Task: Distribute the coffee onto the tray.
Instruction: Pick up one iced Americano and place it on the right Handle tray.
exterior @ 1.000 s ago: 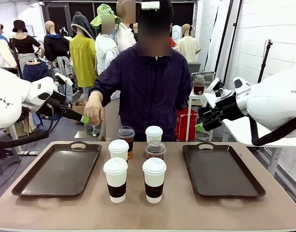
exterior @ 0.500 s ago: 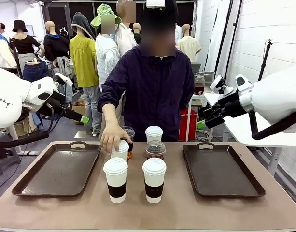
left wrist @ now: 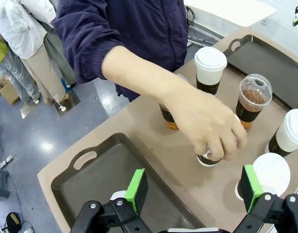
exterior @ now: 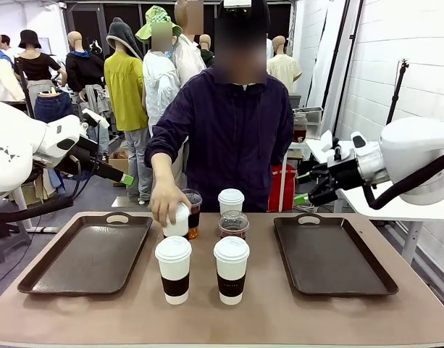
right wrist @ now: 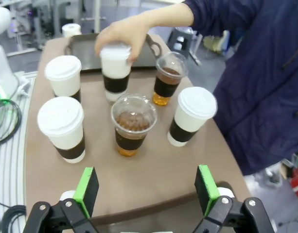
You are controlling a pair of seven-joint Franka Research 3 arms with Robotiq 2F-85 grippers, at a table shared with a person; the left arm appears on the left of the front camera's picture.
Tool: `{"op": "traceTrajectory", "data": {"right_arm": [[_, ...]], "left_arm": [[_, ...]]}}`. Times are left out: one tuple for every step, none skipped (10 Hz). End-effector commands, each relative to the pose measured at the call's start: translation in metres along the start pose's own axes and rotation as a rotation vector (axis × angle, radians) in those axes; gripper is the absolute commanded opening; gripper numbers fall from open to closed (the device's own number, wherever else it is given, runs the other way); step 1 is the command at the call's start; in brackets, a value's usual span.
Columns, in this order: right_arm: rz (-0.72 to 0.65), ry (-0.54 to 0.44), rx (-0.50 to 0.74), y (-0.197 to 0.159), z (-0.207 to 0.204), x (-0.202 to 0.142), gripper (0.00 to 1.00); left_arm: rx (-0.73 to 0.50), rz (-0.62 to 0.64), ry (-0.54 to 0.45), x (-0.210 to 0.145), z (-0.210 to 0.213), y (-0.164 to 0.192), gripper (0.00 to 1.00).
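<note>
1. Ok so, the left gripper (left wrist: 192, 180), black with green pads, has its fingers spread wide apart with nothing between them. It hangs in the air over the left end of the brown tabletop (exterior: 279, 315), above the left tray (exterior: 77, 261), a dark brown rectangular plastic one with a cut-out handle.
2. The right gripper (right wrist: 146, 182) is the same build and is also gaping with nothing in it. It's up in the air just past the far edge of the right tray (exterior: 337, 268), which matches the left one.
3. The coffee: all six cups are bunched in the middle of the table between the two trays, none of them on a tray.
4. Two white paper cups with white lids and dark brown sleeves stand upright in the near row, the front-left cup (exterior: 173, 268) and the front-right cup (exterior: 231, 268), side by side and not touching.
5. Behind the front-right cup is a clear plastic dome-lidded cup (exterior: 234, 225) of amber-brown drink, and behind that a back white cup (exterior: 231, 201).
6. The second clear cup (exterior: 195, 214), also amber, stands at the back left of the bunch, partly hidden.
7. The person's hand (exterior: 164, 204) is wrapped over the lid of the fourth white cup (exterior: 180, 221), which leans in the front view. Can't tell if its base is off the table.
</note>
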State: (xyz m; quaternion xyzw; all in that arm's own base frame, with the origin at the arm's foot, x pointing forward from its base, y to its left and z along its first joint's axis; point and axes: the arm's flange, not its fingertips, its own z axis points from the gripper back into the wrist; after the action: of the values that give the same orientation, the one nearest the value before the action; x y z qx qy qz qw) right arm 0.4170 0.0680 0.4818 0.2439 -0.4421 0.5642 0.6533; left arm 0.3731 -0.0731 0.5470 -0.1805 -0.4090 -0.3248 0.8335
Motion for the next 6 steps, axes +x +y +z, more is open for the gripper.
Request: {"op": "traceTrajectory", "data": {"right_arm": [[-0.002,-0.021,0.072,-0.019,-0.026,-0.023,1.00],[-0.017,-0.015,0.086,-0.022,-0.034,-0.031,1.00],[-0.027,-0.003,0.094,-0.023,-0.040,-0.040,1.00],[-0.042,0.012,0.101,-0.024,-0.046,-0.047,1.00],[-0.053,0.023,0.103,-0.024,-0.049,-0.051,1.00],[-0.071,0.057,0.069,-0.022,-0.047,-0.050,1.00]], "left_arm": [[-0.006,0.004,-0.002,0.000,0.000,0.001,1.00],[-0.006,0.004,-0.002,0.000,0.000,0.001,1.00],[-0.006,0.004,-0.002,0.000,0.000,0.001,1.00],[-0.006,0.004,-0.002,0.000,0.000,0.001,1.00],[-0.006,0.004,-0.002,0.000,0.000,0.001,1.00],[-0.006,0.004,-0.002,0.000,0.000,0.001,1.00]]}}
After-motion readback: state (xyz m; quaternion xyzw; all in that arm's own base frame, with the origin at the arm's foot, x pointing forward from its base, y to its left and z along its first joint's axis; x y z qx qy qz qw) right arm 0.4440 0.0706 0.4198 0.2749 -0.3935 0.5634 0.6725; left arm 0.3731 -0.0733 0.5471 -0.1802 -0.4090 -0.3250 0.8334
